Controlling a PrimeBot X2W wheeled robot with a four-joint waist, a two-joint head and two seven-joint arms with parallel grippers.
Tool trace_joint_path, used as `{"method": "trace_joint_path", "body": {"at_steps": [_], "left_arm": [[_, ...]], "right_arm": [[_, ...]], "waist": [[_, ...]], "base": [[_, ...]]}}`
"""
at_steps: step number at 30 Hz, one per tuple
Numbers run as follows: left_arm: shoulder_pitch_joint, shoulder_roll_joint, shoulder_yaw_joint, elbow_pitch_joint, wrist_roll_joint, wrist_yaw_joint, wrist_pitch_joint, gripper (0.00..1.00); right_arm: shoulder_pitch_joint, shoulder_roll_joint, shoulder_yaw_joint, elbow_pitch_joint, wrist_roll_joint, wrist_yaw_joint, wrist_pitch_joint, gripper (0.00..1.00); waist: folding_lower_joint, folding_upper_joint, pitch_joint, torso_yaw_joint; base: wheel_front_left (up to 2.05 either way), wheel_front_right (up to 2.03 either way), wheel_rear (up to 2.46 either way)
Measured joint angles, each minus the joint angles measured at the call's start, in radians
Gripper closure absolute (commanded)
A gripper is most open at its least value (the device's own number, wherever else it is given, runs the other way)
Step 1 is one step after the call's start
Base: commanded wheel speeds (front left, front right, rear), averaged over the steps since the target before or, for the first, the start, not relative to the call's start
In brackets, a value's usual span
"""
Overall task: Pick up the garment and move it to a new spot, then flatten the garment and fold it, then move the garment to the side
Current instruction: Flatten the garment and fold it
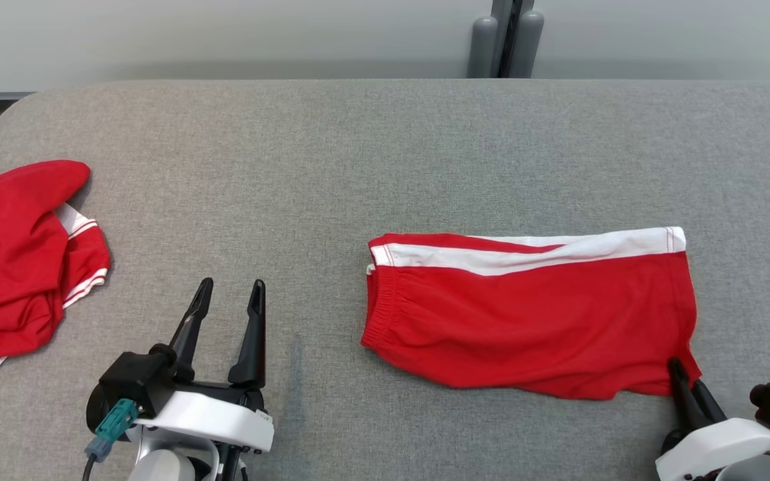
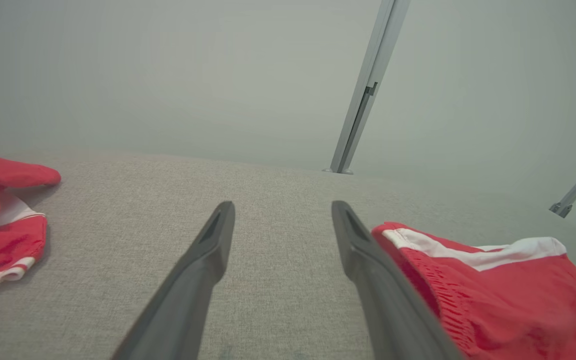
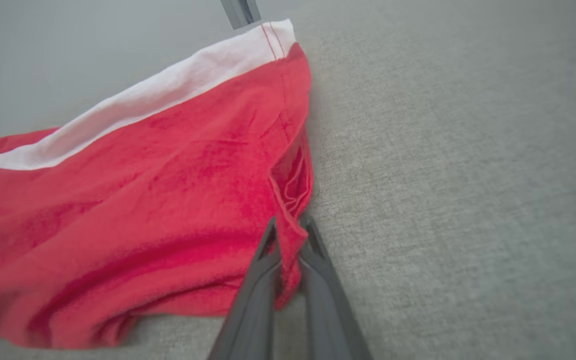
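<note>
I'm looking down on a grey fabric-covered table, and I place everything against it. The red shorts lie flat on the table's right half, nearer its front edge than its back. They look folded lengthwise, with the gathered waistband at the end toward the table's middle and a white stripe along the side facing the table's far edge. A second red garment with white trim sits crumpled at the table's left edge, partly cut off by the head view. The left gripper hangs over the table's front edge, left of centre. Its two dark fingers are spread wide with nothing between them, only bare table cloth beneath. The right gripper is at the table's front right, clenched on the shorts' near corner at the leg end, and the right wrist view shows red cloth pinched between its fingers. A grey post stands behind the table's far edge.
</note>
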Motion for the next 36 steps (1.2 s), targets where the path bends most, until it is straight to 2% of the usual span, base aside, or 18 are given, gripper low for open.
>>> {"method": "trace_joint_path", "body": {"at_steps": [6,10,15,20,26,36], "left_arm": [[0.001,0.003,-0.009,-0.007,0.0,0.005,0.006,0.0],[0.001,0.007,-0.013,-0.008,-0.003,0.007,0.01,0.0],[0.001,0.011,-0.018,-0.013,-0.003,0.01,0.013,0.0],[-0.001,0.011,-0.03,-0.013,-0.005,0.011,0.014,0.0],[-0.004,0.008,-0.045,-0.005,-0.005,0.017,0.01,0.0],[-0.019,0.003,-0.054,0.006,-0.012,0.021,-0.003,0.0]], "right_arm": [[0.017,0.011,-0.033,-0.04,-0.026,0.0,0.025,1.0],[0.012,0.013,-0.022,-0.115,-0.052,0.0,0.044,1.0],[-0.035,0.023,0.042,-0.245,-0.083,0.0,0.096,1.0],[-0.104,0.039,0.167,-0.319,-0.093,0.0,0.149,1.0],[-0.172,0.058,0.338,-0.305,-0.063,0.0,0.18,1.0],[-0.221,0.07,0.529,-0.163,0.013,0.0,0.172,1.0]], "waist": [[0.0,0.0,-0.009,-0.001],[0.0,0.0,-0.011,0.0],[0.0,0.0,-0.015,0.009],[0.0,0.0,-0.017,0.031],[0.0,0.0,-0.016,0.074],[0.0,0.0,0.008,0.145]], "base": [[0.0,0.0,0.0],[0.0,0.0,0.0],[0.0,0.0,0.0],[0.0,0.0,0.0],[0.0,0.0,0.0],[0.0,0.0,0.0]]}}
